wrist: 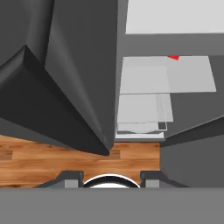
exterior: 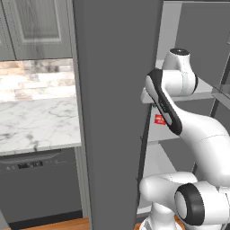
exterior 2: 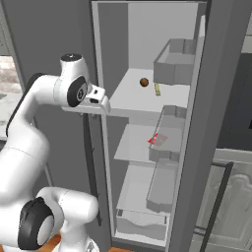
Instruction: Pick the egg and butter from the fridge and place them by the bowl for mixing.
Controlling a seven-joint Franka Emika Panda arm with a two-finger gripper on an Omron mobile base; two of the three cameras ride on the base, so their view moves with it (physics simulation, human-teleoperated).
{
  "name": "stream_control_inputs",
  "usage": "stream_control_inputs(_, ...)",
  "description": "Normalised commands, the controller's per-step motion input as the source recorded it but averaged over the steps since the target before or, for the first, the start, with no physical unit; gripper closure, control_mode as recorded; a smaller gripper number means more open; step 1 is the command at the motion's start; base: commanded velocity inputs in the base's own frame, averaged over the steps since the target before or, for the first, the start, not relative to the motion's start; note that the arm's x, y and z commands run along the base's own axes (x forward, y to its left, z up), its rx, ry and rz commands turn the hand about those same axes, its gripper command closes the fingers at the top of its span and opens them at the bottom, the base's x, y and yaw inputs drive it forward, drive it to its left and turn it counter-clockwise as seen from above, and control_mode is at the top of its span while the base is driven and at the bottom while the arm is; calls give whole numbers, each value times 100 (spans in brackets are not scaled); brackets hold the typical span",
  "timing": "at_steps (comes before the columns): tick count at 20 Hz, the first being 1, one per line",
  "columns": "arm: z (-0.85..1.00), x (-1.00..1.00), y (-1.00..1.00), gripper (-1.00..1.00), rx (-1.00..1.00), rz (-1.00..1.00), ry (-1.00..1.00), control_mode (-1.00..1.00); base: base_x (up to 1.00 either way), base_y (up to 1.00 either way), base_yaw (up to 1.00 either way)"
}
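Egg (exterior 2: 143, 82): on the upper fridge (exterior 2: 147, 103) shelf, well beyond the gripper (wrist: 111, 178) and deeper in.
Butter (exterior 2: 157, 89): just beside the egg, toward the door bins.
Gripper: at the shelf's front edge, pointing down at the floor — fingertips (wrist: 70, 178) apart, nothing between them.
Red packet (exterior 2: 153, 140): one shelf below — not wanted.
Approach: likely level the wrist, reach inward over the shelf, straddle the egg gently so it cannot roll.
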Motion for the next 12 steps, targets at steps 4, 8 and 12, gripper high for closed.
stream_control_inputs(4, 0, -4, -3, -100, 0, 0, 0, -100, 0, 0, 0)
stream_control_inputs(8, 1, -4, -14, -100, 0, 0, -7, -100, 0, 0, 0)
stream_control_inputs(12, 15, -4, -19, -100, 0, 0, -15, -100, 0, 0, 0)
